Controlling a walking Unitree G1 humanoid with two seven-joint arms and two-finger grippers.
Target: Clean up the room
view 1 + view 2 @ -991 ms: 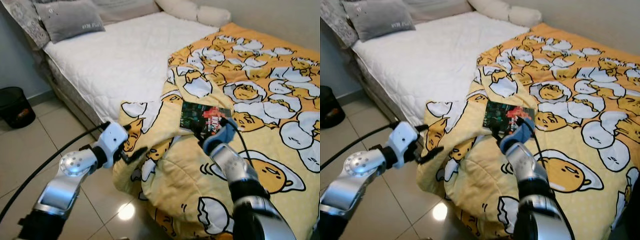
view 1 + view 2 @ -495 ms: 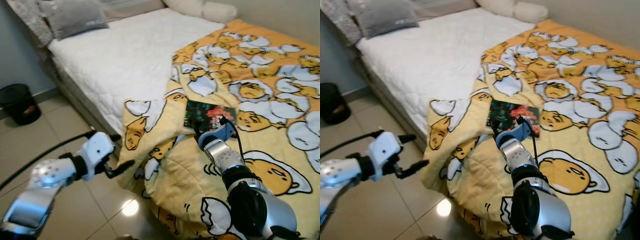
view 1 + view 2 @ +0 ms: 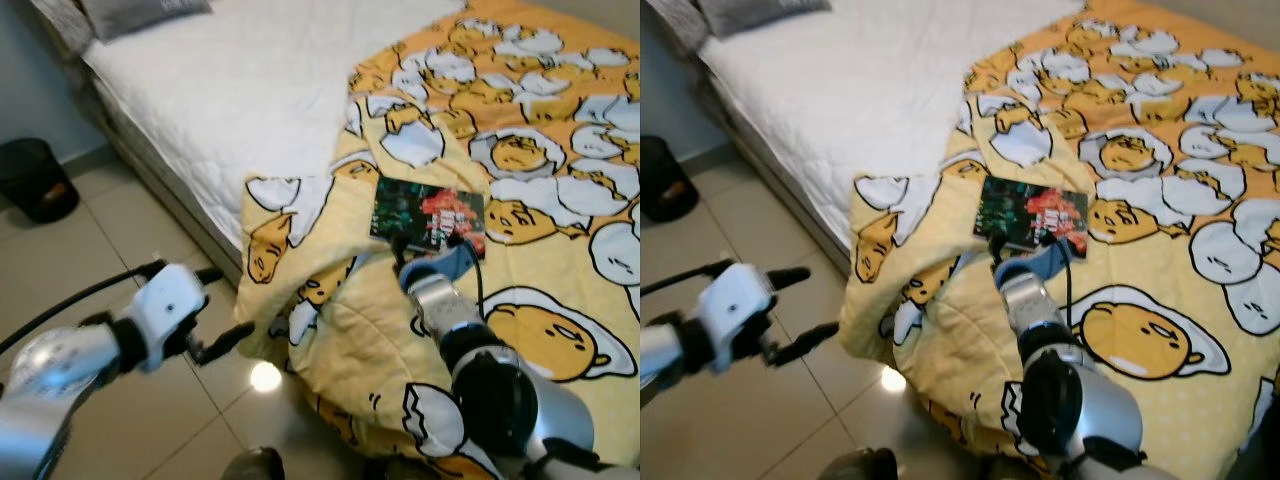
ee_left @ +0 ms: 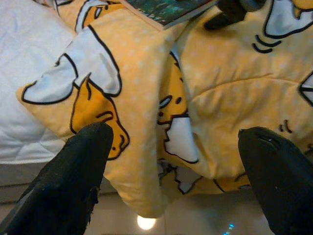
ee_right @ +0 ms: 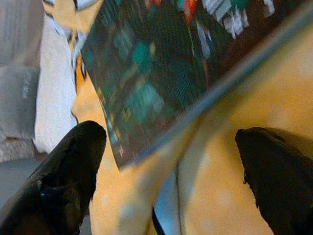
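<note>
- Book point(image 3: 428, 212): flat on yellow duvet point(image 3: 560, 300), long axis left–right, just beyond right gripper point(image 5: 171, 161), fingers apart
- Left gripper point(image 4: 171, 176): fingers apart, over floor point(image 3: 90, 260), farther away

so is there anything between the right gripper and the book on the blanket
Nothing but blanket. In the right wrist view the open right gripper faces the book's near edge, with bare yellow blanket between the fingers and the book.
</note>
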